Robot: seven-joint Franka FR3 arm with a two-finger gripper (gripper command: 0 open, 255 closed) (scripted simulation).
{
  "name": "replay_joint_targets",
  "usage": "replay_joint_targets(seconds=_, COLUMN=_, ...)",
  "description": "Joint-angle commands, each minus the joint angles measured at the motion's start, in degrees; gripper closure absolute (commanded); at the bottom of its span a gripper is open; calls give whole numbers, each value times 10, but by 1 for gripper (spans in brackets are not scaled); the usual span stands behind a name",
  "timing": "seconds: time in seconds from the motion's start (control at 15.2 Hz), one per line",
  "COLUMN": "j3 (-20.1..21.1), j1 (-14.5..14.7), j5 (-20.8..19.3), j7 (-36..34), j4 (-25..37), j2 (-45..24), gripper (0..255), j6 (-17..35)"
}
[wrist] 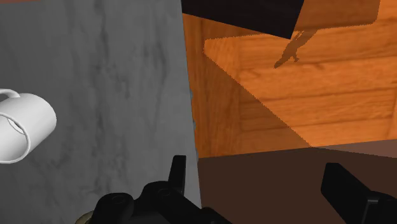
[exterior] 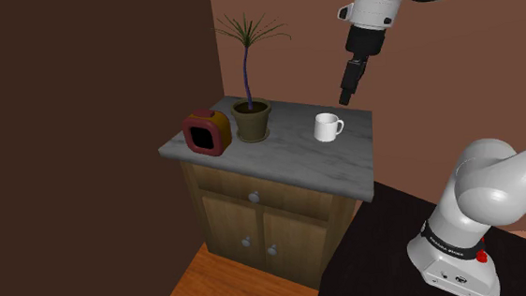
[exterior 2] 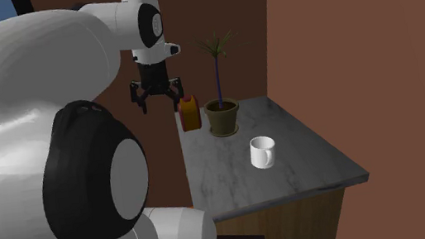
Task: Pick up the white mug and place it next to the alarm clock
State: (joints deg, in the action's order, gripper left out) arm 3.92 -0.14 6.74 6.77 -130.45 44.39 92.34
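A white mug [exterior: 326,127] stands upright on the grey marble top [exterior: 280,155] of a wooden cabinet, toward the shoulder view's right. A red alarm clock [exterior: 206,132] with a dark face sits at the top's other end. My black gripper [exterior: 345,97] hangs well above the counter, beyond the mug and off to its side, open and holding nothing. In the second exterior view the gripper [exterior 2: 158,104] hovers to the left of the clock [exterior 2: 190,113] and a little higher, far from the mug [exterior 2: 262,152]. The wrist view has the mug [wrist: 19,130] away from the open gripper [wrist: 261,181], which straddles the counter's edge.
A potted plant [exterior: 252,120] with a tall purple stem stands between clock and mug. Brown walls close in behind and beside the cabinet. The black stand [exterior: 398,247] sits against the cabinet's side, with orange wooden floor [wrist: 299,95] below.
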Motion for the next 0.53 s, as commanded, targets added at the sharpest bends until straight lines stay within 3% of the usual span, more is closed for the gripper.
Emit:
replay_joint_targets(seconds=0.0, j3=0, j1=0, j5=0, j7=0, j4=0, j2=0, gripper=0, j6=0)
replay_joint_targets(seconds=0.46, j3=-52, j1=-21, j5=-40, j7=75, j4=-41, j2=-60, gripper=0, j6=85)
